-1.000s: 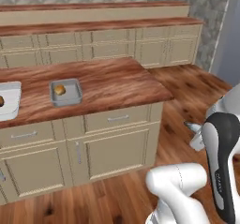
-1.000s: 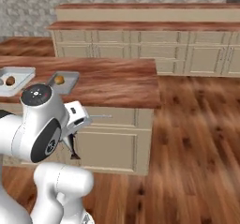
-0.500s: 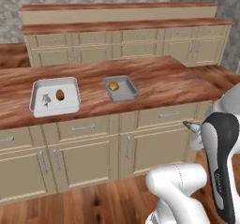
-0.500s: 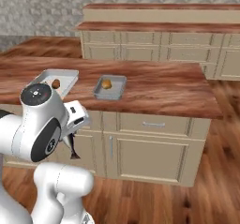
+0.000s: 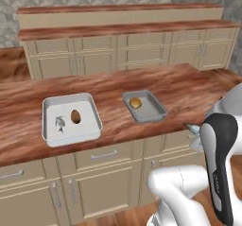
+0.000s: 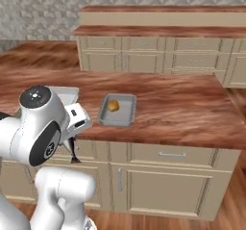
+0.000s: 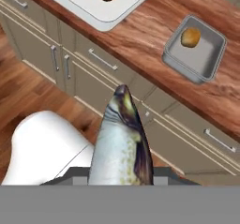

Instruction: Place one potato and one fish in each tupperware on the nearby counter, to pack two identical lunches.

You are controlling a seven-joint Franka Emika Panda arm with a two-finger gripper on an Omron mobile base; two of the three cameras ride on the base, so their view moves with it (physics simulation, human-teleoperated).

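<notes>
Tupperware sits in two sizes on the reddish-brown wood-grain desk [image 5: 179,90], seen from the left base camera. At left, the larger white tray [image 5: 71,119] holds a small mottled grey fish [image 5: 60,123] just beside an orange-brown potato [image 5: 75,116], the two lying apart on the tray floor. To its right, set at a slight angle and well clear of the first, the smaller grey tray [image 5: 144,106] carries a single potato [image 5: 135,103] near its far end. Beige panelled cabinets [image 5: 94,178] with metal bar handles run beneath the desk, and a second run of cabinets [image 5: 127,50] lines the back wall.

From the right base camera, the white arm stands in front of the desk at lower left, partly covering the larger tray [image 6: 67,95], while the smaller tray [image 6: 117,111] and its potato [image 6: 113,105] lie in plain sight to its right.

In the hand view, the hand [image 7: 121,171] is clamped together on a second fish [image 7: 123,138], a mottled grey-and-cream body that rises from between the fingers with its narrow end pointing toward the cabinet fronts. It is held off the desk, in front of the drawers and above the wooden floor [image 7: 28,92]. Beyond it, the larger tray [image 7: 101,5] shows at top left and the smaller tray [image 7: 196,49] at top right.
</notes>
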